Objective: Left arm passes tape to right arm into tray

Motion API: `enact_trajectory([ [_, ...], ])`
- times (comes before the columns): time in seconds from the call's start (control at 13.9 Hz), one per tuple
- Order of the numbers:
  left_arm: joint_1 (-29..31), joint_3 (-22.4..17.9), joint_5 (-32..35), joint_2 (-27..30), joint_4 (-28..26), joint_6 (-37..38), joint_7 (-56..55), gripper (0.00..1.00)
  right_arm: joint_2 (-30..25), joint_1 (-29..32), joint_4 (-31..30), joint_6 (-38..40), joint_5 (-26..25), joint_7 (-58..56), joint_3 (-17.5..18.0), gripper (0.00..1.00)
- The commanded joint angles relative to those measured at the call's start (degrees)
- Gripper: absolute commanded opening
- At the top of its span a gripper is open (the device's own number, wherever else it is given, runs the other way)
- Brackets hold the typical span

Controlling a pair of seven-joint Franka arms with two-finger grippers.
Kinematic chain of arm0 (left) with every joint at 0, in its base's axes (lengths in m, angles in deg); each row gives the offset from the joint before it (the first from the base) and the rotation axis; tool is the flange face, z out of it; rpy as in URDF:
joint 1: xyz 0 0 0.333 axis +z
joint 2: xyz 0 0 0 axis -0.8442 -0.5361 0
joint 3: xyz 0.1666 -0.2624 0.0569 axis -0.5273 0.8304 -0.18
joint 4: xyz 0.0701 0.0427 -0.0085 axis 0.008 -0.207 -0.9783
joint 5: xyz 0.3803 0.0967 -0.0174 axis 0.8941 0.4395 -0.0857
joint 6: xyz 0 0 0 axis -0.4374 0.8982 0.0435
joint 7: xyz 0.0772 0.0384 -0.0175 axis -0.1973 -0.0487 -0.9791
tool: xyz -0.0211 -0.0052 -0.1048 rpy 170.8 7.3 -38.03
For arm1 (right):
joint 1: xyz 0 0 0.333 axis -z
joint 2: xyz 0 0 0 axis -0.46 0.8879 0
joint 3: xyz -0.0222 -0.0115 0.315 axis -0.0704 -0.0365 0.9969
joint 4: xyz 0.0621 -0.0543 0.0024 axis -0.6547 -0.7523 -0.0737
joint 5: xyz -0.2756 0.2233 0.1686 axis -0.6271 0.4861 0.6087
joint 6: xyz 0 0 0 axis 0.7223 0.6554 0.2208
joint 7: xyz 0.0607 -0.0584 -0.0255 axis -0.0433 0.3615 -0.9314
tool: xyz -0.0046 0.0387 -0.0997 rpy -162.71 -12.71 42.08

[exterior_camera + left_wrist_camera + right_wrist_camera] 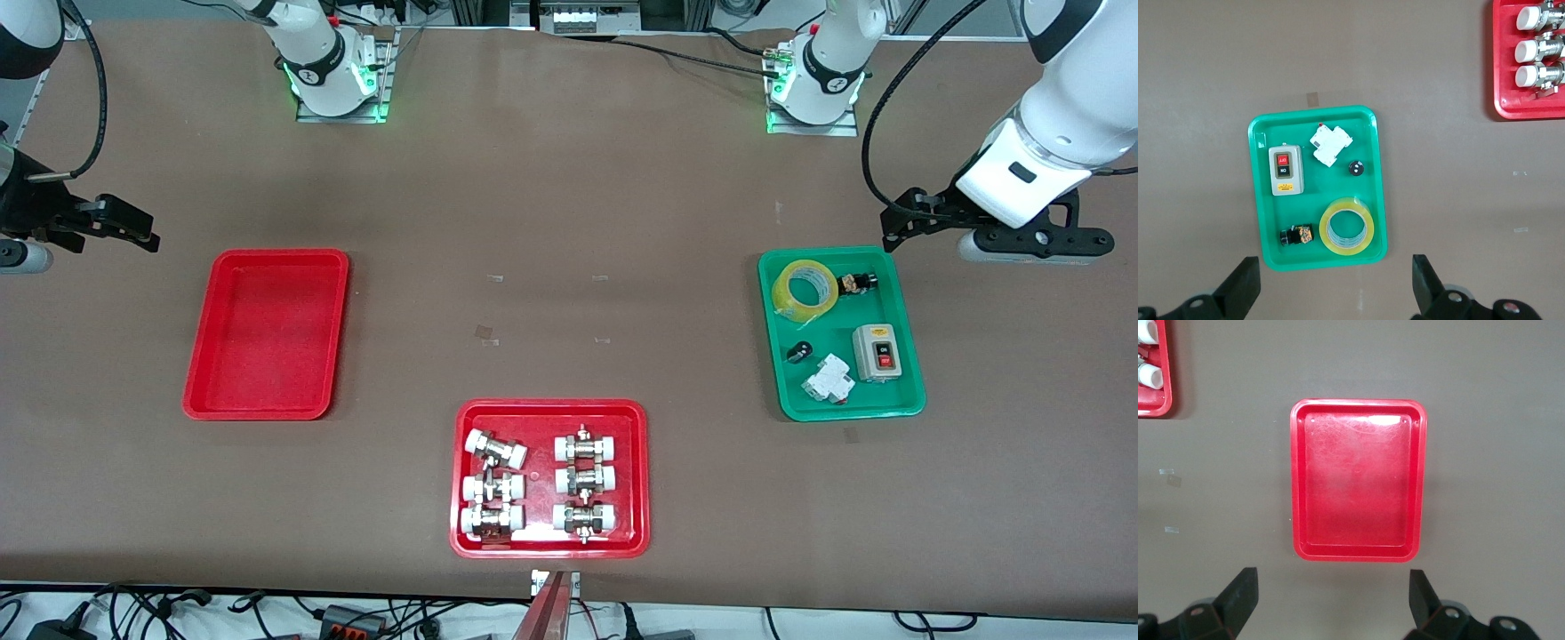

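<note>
The tape [805, 289] [1347, 227], a yellow translucent roll, lies flat in the green tray [853, 414] [1258, 200], in the corner nearest the arms' bases. My left gripper [907, 222] [1335, 267] hangs open and empty over the table just beside that end of the green tray. The plain red tray [267, 333] [1358, 480] sits bare toward the right arm's end of the table. My right gripper [124, 227] [1331, 577] hovers open with nothing in it, over the table beside the red tray's end nearest the bases.
The green tray also holds a grey switch box [878, 352], a white breaker [829, 380] and two small black parts. A second red tray [549, 547] with several white-capped metal fittings lies nearest the front camera, midway between the other trays.
</note>
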Motion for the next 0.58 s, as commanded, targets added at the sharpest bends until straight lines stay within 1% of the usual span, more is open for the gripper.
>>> enact_trajectory([
  [0.0, 1.7, 0.4, -1.0, 0.0, -0.3, -0.5, 1.1, 1.0, -1.3, -0.3, -1.1, 0.3, -0.7, -0.5, 0.2, 1.0],
  [0.22, 1.1, 1.9, -0.7, 0.0, -0.2, -0.9, 0.3, 1.0, -1.3, -0.2, -0.8, 0.5, -0.7, -0.1, 0.2, 1.0],
  [0.5, 1.8, 1.8, -0.9, -0.2, -0.1, -1.8, 0.5, 1.0, -1.1, -0.2, -0.8, 0.3, -0.7, 0.0, 0.2, 1.0],
])
